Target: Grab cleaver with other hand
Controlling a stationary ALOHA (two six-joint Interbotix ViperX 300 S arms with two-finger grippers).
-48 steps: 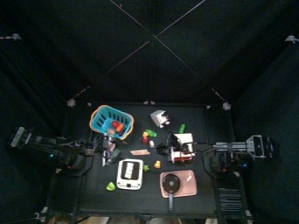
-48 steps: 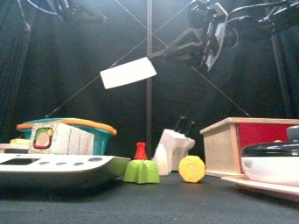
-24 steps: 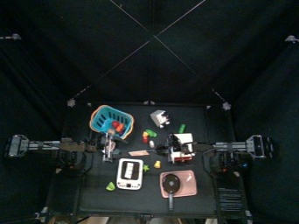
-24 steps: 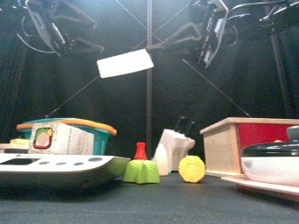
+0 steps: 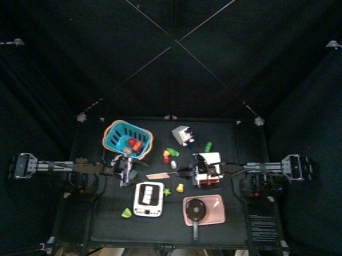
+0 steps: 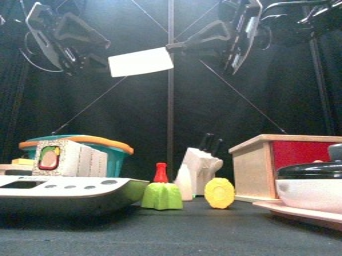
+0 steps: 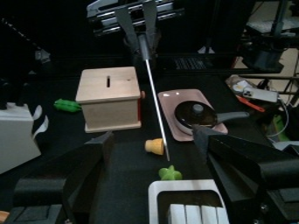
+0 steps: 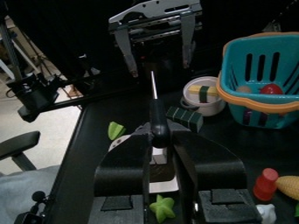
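The right gripper [image 6: 230,40] has its fingers closed on the handle of the cleaver [image 6: 140,62], holding it high above the counter [image 6: 187,232]; the broad white blade runs nearly level, long axis pointing across toward the left arm, its far end a touch lower. The left gripper [image 6: 67,52] hangs just beside the blade's free end, fingers spread wide and apart from it. No writing can be read on the blade.

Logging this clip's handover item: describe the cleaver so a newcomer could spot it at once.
In the front view, look high above the table, between the two arms. The cleaver hangs there in the right tool, handle gripped. It is the only airborne thing: a flat, pale, squarish blade, unlike the white device below.
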